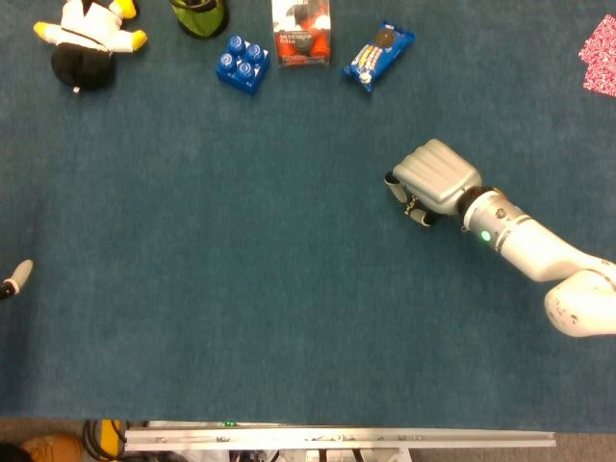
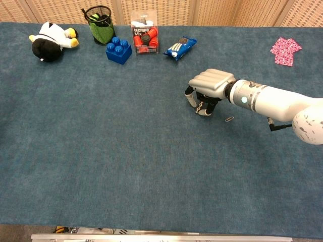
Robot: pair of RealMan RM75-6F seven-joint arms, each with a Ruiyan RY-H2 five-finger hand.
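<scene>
Right hand point(image 2: 207, 92) is low over the blue surface point(image 2: 126, 161), knuckles up, fingers curled under and pointing down at the carpet. The forearm runs off to the right edge in both views. Tucked beneath those fingers is a small metal screw point(image 2: 201, 107), and the hand does not grip it yet; in the head view it's mostly hidden under the palm point(image 1: 435, 175), only a sliver showing. Just beside the fingertips, apart from them, lies a paper clip point(image 2: 229, 119), tiny and hard to read. The left hand point(image 1: 13, 280) barely peeks in at the left edge of the head view, cut off, so whether it's spread or closed I cannot tell.
</scene>
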